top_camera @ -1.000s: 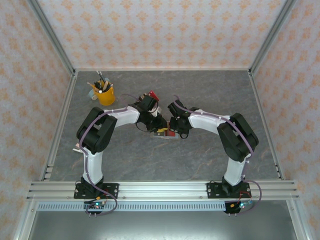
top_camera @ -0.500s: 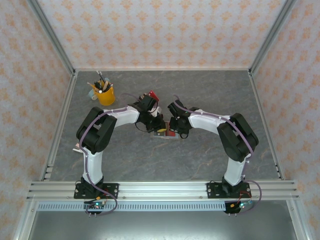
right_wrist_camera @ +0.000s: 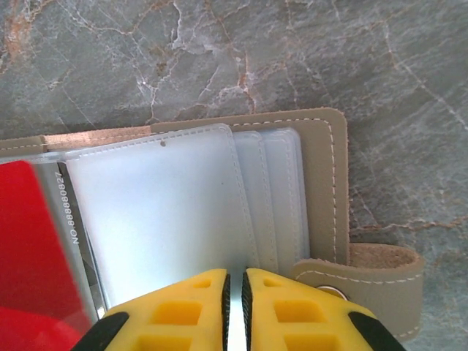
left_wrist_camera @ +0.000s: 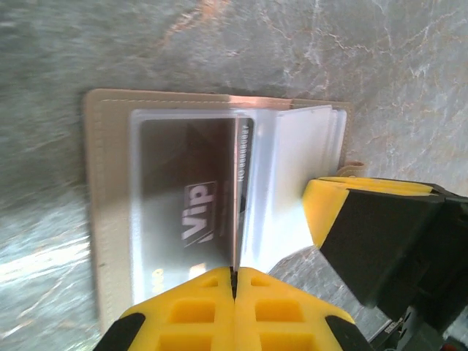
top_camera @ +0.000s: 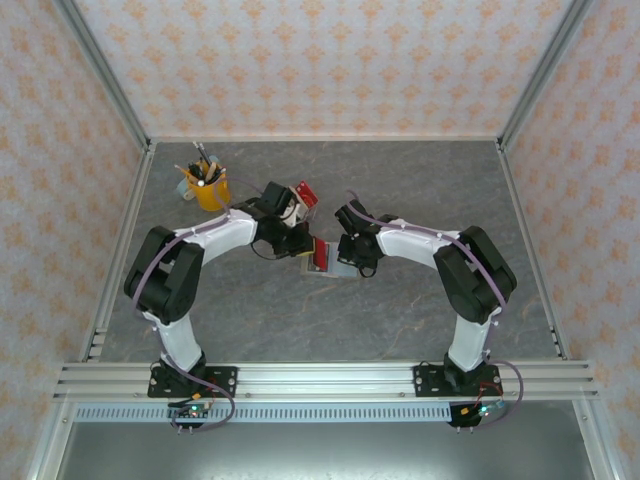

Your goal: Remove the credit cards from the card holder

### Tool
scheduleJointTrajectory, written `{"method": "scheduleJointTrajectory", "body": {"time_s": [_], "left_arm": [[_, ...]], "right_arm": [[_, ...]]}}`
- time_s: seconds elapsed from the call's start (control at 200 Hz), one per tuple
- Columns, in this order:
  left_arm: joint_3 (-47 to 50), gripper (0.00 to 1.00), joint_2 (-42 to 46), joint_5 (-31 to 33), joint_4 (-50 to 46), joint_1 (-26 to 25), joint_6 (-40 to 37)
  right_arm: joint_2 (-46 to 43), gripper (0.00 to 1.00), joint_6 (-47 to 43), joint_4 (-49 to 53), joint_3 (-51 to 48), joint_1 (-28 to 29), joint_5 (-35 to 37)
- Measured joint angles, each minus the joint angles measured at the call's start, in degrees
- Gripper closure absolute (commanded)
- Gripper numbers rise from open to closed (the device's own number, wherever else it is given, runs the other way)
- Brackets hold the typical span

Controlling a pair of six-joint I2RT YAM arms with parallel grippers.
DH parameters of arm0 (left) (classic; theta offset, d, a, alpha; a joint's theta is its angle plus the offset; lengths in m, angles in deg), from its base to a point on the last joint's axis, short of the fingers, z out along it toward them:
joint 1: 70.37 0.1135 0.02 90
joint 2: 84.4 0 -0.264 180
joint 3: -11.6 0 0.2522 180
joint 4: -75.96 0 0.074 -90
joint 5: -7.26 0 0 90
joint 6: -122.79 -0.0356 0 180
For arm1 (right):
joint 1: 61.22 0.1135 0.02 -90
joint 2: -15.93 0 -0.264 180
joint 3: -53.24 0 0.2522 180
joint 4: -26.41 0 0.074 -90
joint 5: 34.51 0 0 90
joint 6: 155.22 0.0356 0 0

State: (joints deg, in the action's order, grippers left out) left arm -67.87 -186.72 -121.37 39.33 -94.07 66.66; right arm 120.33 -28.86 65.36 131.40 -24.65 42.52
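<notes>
Tabletop (top_camera: pixel 400 310) of grey marbled finish, seen from above, with the tan bifold card holder (top_camera: pixel 324 266) laid open near its middle, between the two arms, and a red card (top_camera: pixel 321 253) shown above it. The left gripper (top_camera: pixel 305 247) is set at the holder's left side and the right gripper (top_camera: pixel 346 262) at its right side. A yellow cup of pens (top_camera: pixel 207 188) is placed well apart at the far left. In the left wrist view, the holder's tan stitched border (left_wrist_camera: pixel 110 219) is seen flat on the table, and a dark card marked "Vip" (left_wrist_camera: pixel 194 212) is held inside a clear plastic sleeve (left_wrist_camera: pixel 285 183). The left gripper's yellow fingers (left_wrist_camera: pixel 183 307) are pressed together on the edge of the red card. A yellow-and-black finger (left_wrist_camera: pixel 365 234) of the right gripper is seen beside the holder. In the right wrist view, several stacked sleeves are shown inside the holder, the red card being held up by the left gripper at the left, with a printed number on the dark card beside it. A tan snap strap (right_wrist_camera: pixel 373 274) is seen at the holder's right edge. The right gripper's fingers are slightly apart, resting on the pale sleeves.
</notes>
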Motion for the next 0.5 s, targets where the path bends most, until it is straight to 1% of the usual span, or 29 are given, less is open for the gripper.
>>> {"method": "scheduleJointTrajectory", "body": {"time_s": [0.145, 0.29, 0.37, 0.445, 0.495], "left_arm": [[1.1, 1.00, 4.5, 1.6, -1.8, 1.6, -0.8], [1.9, 1.00, 10.7, 2.1, -2.2, 2.6, -0.7], [2.8, 1.00, 14.0, 2.1, -1.6, 2.7, 0.3], [3.8, 1.00, 16.7, 1.8, -0.5, 2.7, 1.7], [4.3, 1.00, 18.0, 1.4, 0.4, 2.8, 2.8]], "right_arm": [[-2.3, 0.74, -0.2, -0.3, -0.6, 0.0, -0.4], [-9.9, 0.60, -0.2, -2.4, -2.4, 0.0, -1.6], [-14.8, 0.50, -0.2, -5.2, -3.5, -0.1, -3.2], [-18.7, 0.40, 1.3, -9.2, -4.8, -0.4, -6.2], [-20.4, 0.35, 2.2, -12.0, -5.9, -0.6, -8.2]]}}
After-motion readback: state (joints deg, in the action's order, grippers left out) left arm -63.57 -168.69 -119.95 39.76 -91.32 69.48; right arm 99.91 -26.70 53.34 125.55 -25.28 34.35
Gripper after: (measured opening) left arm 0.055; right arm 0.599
